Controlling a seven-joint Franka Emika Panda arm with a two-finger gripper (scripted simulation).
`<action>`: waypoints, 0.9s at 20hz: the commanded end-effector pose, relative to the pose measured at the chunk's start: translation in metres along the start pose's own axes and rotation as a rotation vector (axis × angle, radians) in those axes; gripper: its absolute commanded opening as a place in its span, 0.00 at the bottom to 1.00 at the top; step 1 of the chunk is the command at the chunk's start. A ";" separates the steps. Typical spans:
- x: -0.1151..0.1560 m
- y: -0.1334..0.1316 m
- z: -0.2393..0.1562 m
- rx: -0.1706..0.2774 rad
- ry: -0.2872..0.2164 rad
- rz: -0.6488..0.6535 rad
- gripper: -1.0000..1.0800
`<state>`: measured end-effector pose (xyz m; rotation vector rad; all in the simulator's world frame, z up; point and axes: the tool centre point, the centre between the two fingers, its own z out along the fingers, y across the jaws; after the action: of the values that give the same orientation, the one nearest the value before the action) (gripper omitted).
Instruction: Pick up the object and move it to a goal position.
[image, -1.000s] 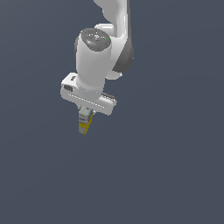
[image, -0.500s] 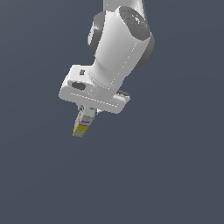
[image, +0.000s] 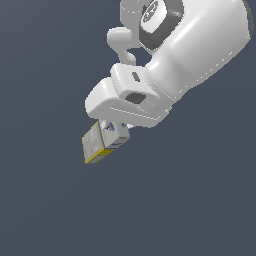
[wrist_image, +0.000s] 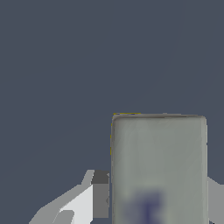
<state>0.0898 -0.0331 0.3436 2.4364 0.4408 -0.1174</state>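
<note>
We see the gripper (image: 112, 131) clamped on the carton (image: 102, 142), fingers (wrist_image: 99, 192) against its sides. The carton hangs tilted beneath the hand, yellow end lowest, in open space.

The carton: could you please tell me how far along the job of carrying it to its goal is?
Done: the pick-up. The carton hangs tilted under the gripper, clear of the grey floor, and fills much of the wrist view, with a finger beside it. In hand: the carry. Left: reaching the goal, though no goal marker shows in either view, so the remaining distance cannot be judged.
</note>
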 end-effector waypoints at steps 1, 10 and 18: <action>0.012 -0.002 -0.019 -0.058 0.008 -0.078 0.00; 0.049 -0.026 -0.078 -0.244 0.040 -0.333 0.00; 0.072 -0.060 -0.123 -0.395 0.067 -0.543 0.00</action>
<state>0.1331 0.0959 0.3890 1.9335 1.0040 -0.1589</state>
